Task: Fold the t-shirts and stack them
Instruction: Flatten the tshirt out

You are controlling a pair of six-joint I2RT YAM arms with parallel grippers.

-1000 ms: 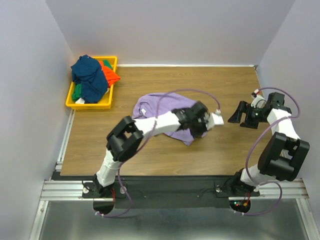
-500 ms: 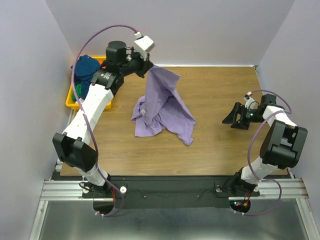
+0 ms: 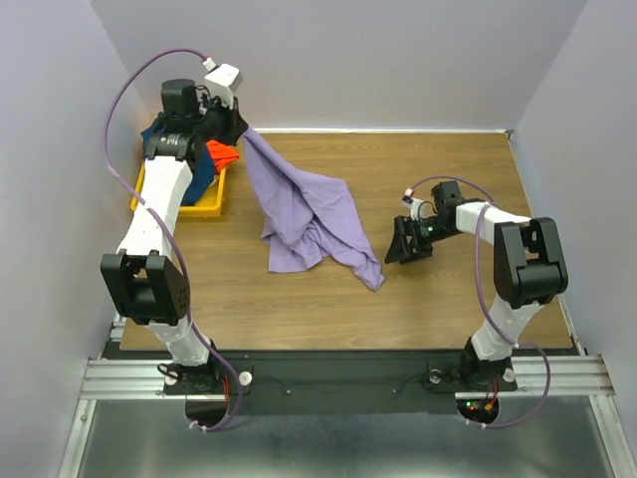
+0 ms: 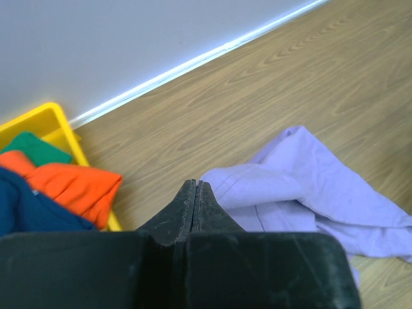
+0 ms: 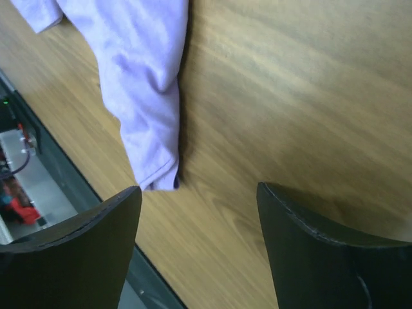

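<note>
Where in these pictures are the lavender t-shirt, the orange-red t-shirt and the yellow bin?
lavender t-shirt (image 3: pixel 307 214), top external view, on the middle of the cloth.
orange-red t-shirt (image 4: pixel 67 187), left wrist view, on its upper surface.
yellow bin (image 4: pixel 35 119), left wrist view, on its rim.

The left tool (image 3: pixel 237 127) left the middle of the table (image 3: pixel 448 169), rose toward the back and then went left, ending over the bin (image 3: pixel 211 199). It pulled one edge of the purple shirt (image 3: pixel 304 214) up with it, so the heap became a stretched sheet. The right tool (image 3: pixel 401 249) travelled from the right side to the shirt's near corner, and its jaws narrowed a little.
</note>
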